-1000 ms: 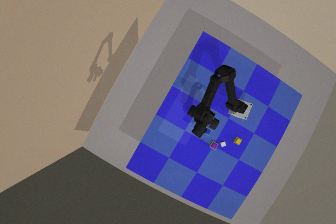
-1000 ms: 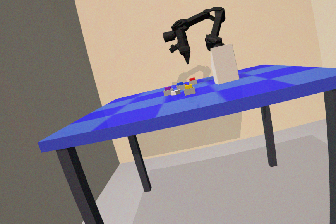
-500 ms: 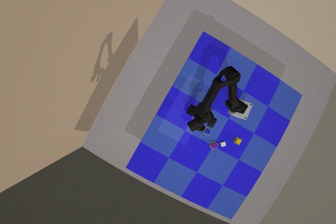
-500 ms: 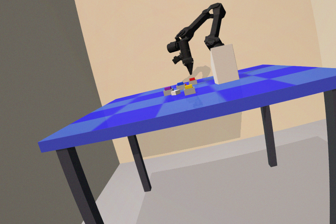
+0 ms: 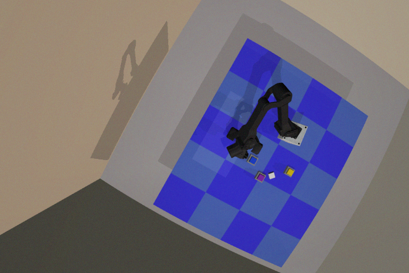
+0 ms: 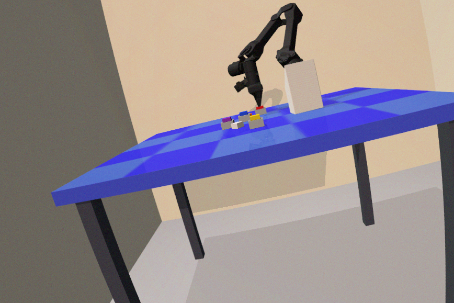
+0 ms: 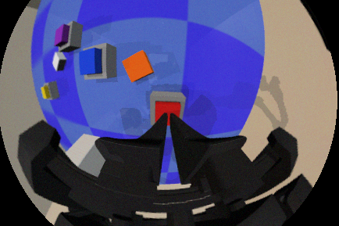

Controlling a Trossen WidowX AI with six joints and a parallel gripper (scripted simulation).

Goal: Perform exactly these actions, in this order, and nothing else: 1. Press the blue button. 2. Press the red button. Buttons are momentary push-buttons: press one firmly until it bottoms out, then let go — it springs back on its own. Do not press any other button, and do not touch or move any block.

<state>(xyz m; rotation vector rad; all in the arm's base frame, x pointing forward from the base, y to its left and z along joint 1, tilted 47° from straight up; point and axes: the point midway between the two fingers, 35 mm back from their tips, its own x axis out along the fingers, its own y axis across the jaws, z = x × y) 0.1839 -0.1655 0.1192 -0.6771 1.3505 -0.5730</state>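
orange block [image 7: 137, 66] beside red button [image 7: 168, 109], blue button [image 7: 93, 61] further left

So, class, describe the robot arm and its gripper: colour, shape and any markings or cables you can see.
The arm is matt black throughout, built of slim angular links with chunkier rounded joints. It stands on a pale grey square base plate with small dark dots at its corners. The gripper has two black wedge-shaped fingers tapering to a point. No cables or markings show.
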